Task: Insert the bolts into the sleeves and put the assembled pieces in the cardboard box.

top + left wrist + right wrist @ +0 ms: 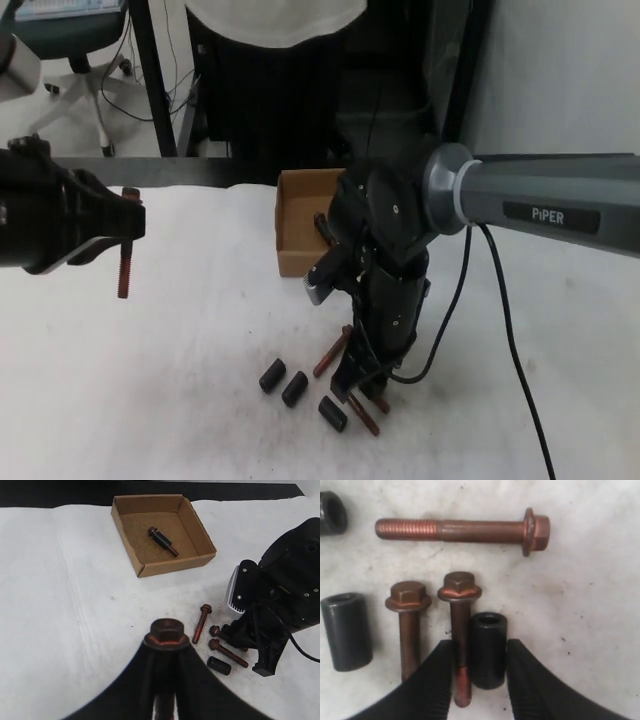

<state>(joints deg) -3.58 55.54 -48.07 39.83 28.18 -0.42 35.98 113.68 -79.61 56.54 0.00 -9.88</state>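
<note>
White cloth-covered counter [150, 400], office chair [80, 60] in the room behind. Right claw [480, 646] is down at the cloth, released, fingers spread w/ two things btwn them: a short black cylindrical sleeve [489, 650] and, right against its side, the shank of a copper hex-head bolt [460, 605]. Both lie flat, long axes parallel to the fingers, the sleeve's bore end pointing the same way as the bolt head. A squeeze here prob. pinches bolt & sleeve together, so the claw needs to sit clear of that shank to take the sleeve alone.

Just beside: a second copper bolt [408, 625], another black sleeve [346, 630], a longer copper bolt [462, 530] lying crosswise. Left claw [166, 646] is clenched on a raised copper bolt [124, 270], head up, thread hanging down, well apart from the sleeves. The right arm is nearer them. Brown cardboard box [175, 566] sits beyond, w/ one assembled piece [162, 539] inside.
</note>
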